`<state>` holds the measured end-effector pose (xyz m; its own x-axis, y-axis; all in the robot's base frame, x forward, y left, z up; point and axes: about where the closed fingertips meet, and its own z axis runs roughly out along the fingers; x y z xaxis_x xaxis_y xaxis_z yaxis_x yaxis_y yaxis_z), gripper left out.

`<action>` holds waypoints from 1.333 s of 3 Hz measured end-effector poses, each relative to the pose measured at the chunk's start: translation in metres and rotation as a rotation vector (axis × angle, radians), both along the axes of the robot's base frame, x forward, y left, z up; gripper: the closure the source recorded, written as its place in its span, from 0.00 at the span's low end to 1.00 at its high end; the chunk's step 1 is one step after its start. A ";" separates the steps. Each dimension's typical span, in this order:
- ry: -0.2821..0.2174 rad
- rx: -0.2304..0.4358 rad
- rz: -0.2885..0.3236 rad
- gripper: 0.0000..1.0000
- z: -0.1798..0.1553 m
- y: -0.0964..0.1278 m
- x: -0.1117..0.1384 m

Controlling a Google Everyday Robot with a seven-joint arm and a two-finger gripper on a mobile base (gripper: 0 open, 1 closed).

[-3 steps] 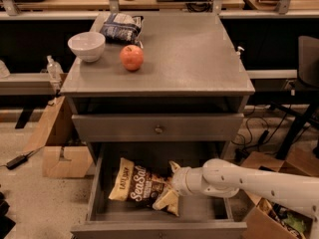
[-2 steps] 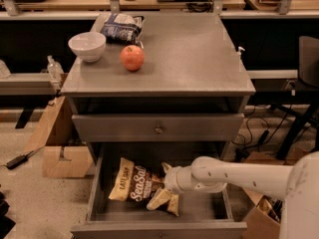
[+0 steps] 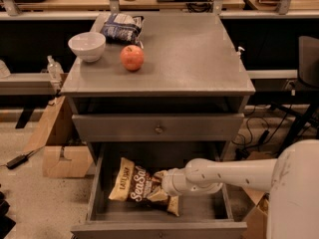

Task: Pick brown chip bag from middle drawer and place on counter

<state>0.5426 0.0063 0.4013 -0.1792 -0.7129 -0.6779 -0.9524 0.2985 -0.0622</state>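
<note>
Brown chip bag [image 3: 132, 184] on the middle drawer [image 3: 199, 209] floor, pincer [image 3: 159, 181] against its right end (grip impossible to tell)

The counter [image 3: 199, 59] carries a bowl [image 3: 86, 46], an apple [image 3: 132, 58] and a blue bag [image 3: 121, 28]. The gripper [image 3: 160, 182] is low in the drawer [image 3: 199, 209], at the chip bag [image 3: 133, 185].
</note>
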 end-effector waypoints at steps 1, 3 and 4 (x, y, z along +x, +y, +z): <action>0.002 -0.003 0.001 0.65 -0.003 0.001 -0.004; 0.005 -0.001 0.005 1.00 -0.004 0.003 -0.006; 0.002 -0.002 0.009 1.00 -0.001 0.004 -0.006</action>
